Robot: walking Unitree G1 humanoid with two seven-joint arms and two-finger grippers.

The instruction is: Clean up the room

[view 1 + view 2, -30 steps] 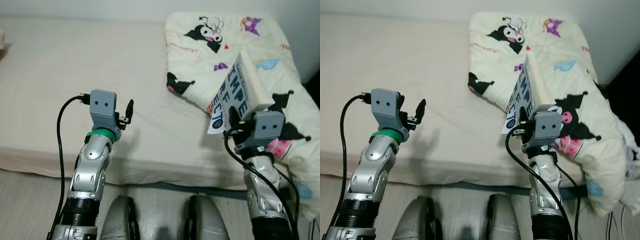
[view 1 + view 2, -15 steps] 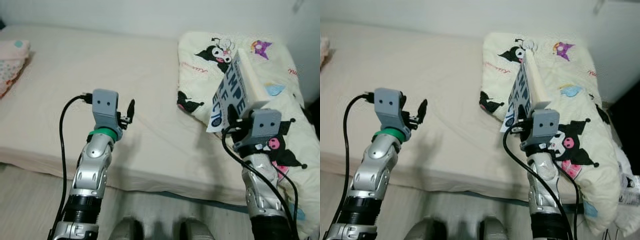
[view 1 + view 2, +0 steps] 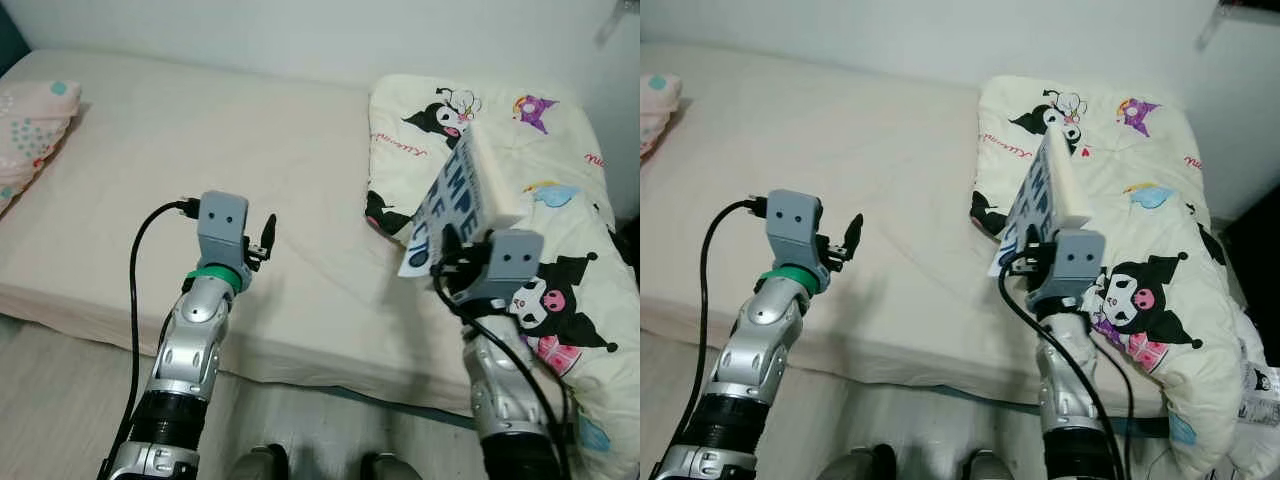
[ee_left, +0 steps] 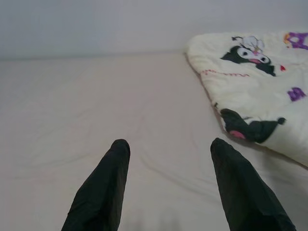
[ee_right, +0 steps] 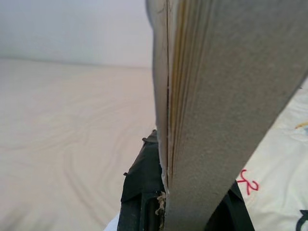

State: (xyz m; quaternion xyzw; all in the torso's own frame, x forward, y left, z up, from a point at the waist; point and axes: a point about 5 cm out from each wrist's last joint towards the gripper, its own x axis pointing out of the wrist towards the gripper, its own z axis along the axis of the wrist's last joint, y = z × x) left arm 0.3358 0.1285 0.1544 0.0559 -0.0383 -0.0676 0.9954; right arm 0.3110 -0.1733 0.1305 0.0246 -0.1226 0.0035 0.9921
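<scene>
Two claws up over bed (image 3: 120, 180). Pink pillow (image 3: 30, 120) far left at bed's edge. Left claw (image 4: 166, 159) spread wide, empty, hovering above bare sheet. Right claw (image 3: 447, 250) clamped on book (image 3: 465, 205), raised edge-up in front of cartoon quilt (image 3: 560, 290). Looks like carry step: book picked, not stowed. Next move needs shelf or desk spotted, grip kept firm.

The book (image 3: 466, 206) hides part of its own blue cover lettering behind the right gripper (image 3: 447, 258), one of whose fingertips shows in front of the cover, so the title cannot be read whole. A pink pillow (image 3: 30, 125) is cut off by the left edge, and the printed blanket (image 3: 1140, 250) runs past the right edge. In the right wrist view the book's page edges (image 5: 211, 110) block most of what lies beyond.
</scene>
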